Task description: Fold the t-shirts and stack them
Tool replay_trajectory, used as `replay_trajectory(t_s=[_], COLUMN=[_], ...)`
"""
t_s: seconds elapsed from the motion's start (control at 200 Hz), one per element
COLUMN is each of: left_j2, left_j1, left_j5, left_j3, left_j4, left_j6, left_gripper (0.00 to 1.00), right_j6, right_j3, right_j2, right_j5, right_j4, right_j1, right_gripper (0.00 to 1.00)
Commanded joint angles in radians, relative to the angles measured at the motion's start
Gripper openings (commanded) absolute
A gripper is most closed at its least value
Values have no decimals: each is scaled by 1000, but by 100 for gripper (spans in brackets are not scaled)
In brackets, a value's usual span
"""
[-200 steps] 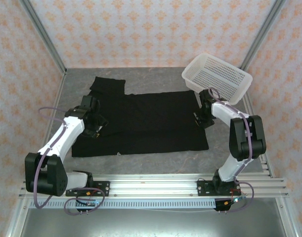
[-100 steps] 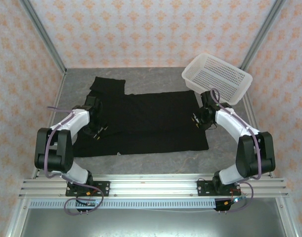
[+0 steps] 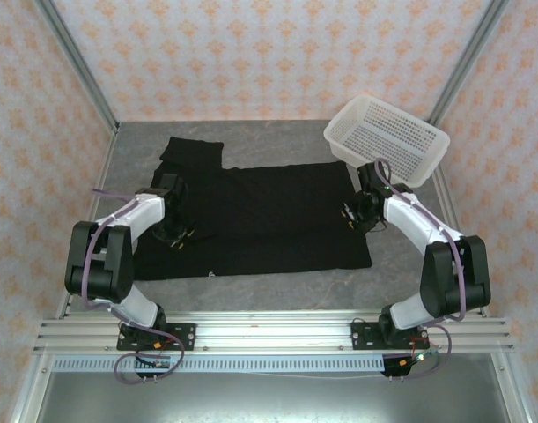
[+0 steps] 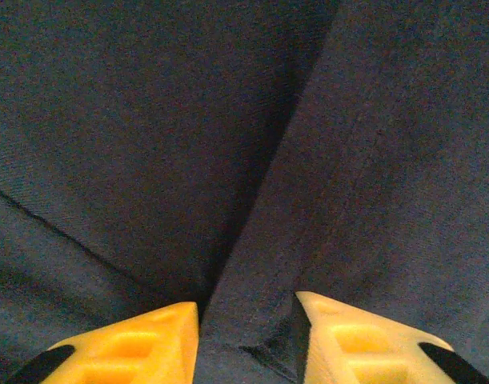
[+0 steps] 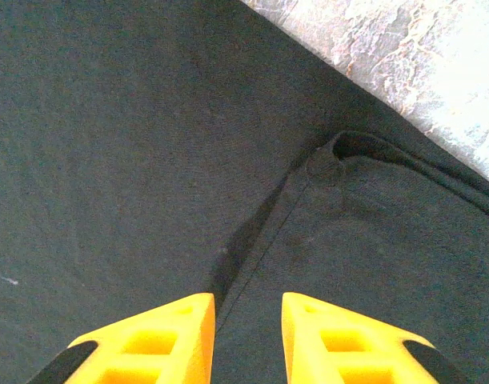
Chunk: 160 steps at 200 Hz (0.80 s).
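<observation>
First fold in hand: the black t-shirt (image 3: 269, 220) lies flat beneath my left hand (image 4: 246, 304), open over a cloth ridge, and my right hand (image 5: 246, 298), astride a seam, grip I cannot tell; next, I judge, both must lift together and fold over.

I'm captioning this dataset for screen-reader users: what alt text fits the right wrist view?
Two yellow fingertips of the right end effector straddle a raised fold edge in a black t-shirt spread beneath them. Mottled grey table shows at the upper right, beyond the shirt's hem.
</observation>
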Motion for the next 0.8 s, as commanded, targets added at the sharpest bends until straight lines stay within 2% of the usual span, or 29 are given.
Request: replay_trajectory(t_s=[0.0, 0.095, 0.445, 0.796], left_j2=[0, -6, -47, 101], left_j1=[-6, -8, -24, -79], left_j5=[-32, -35, -55, -48], left_j3=[27, 37, 135, 352], left_j4=[-30, -32, -58, -86], left_j6=[-6, -10, 9, 135], left_gripper=[14, 0, 0, 0], right_j6=[-14, -16, -22, -22], right_j3=[-9, -10, -13, -25], right_j2=[-4, -8, -20, -36], right_j5=[12, 16, 35, 41], right_j4=[-20, -26, -43, -54], right_j1=[4, 3, 2, 1], right_gripper=[28, 28, 27, 27])
